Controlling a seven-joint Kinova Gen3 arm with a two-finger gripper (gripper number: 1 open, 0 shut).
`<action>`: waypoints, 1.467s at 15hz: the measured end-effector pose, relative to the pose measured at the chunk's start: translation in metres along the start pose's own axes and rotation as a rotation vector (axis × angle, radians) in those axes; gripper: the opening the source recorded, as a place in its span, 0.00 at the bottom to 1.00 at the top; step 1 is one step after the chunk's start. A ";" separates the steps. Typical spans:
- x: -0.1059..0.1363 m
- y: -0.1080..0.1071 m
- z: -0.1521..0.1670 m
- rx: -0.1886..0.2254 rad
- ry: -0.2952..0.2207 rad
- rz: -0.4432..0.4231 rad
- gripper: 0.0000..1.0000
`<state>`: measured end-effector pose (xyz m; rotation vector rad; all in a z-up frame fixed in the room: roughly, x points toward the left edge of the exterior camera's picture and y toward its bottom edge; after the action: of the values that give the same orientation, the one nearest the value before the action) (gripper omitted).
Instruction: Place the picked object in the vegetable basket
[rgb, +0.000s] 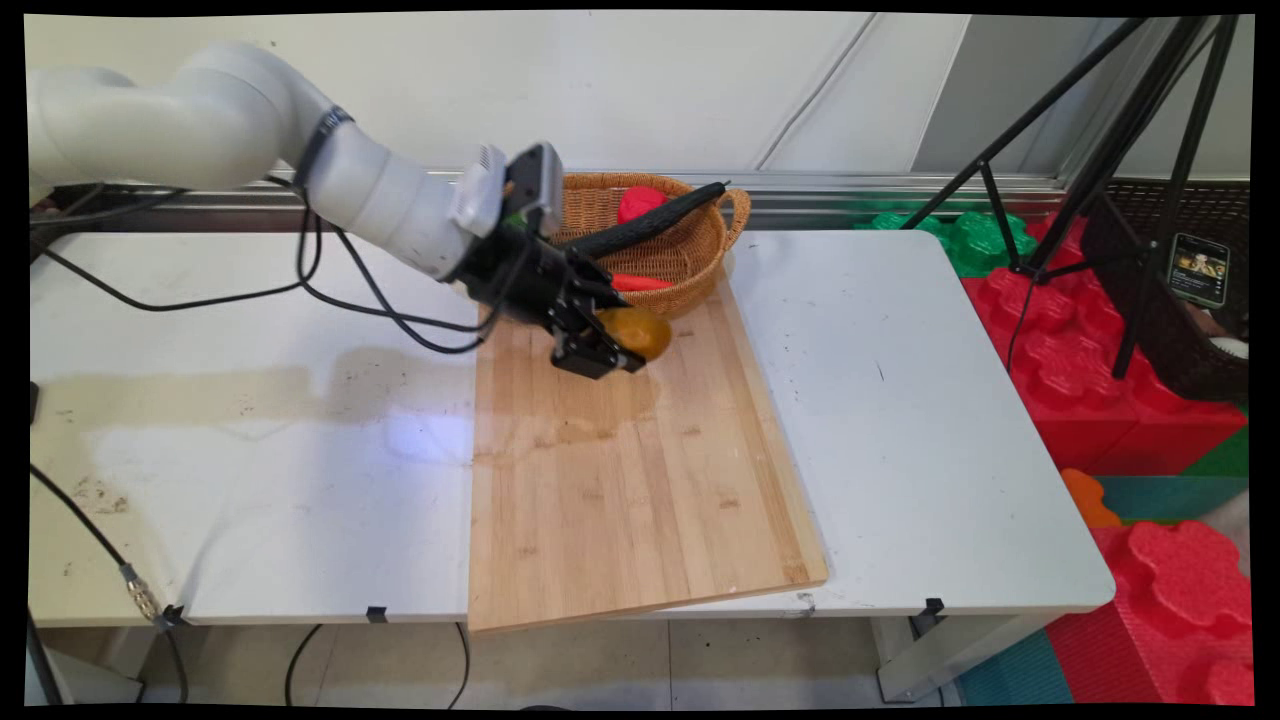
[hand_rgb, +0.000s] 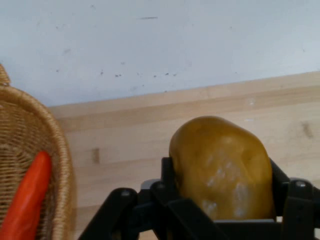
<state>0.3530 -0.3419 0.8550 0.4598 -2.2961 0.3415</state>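
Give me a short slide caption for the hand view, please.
Black gripper clasping a yellow-brown potato above a bamboo cutting board, wicker basket with an orange carrot alongside.

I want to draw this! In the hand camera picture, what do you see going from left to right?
Wicker basket, then the red-orange carrot-like thing lying inside it, then bare wooden board, then the yellow-brown potato clamped in the gripper.

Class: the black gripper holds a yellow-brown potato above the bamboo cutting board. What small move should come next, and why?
Probably move sideways over the basket: the black gripper grips the yellow-brown potato above the bamboo cutting board, beside the wicker basket.
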 end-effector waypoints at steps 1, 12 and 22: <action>0.001 -0.002 -0.010 0.002 0.006 0.003 0.00; -0.010 -0.049 -0.087 0.094 0.038 -0.028 0.00; -0.018 -0.107 -0.050 0.178 0.023 -0.054 0.00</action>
<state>0.4419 -0.4155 0.8871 0.6026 -2.2360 0.5249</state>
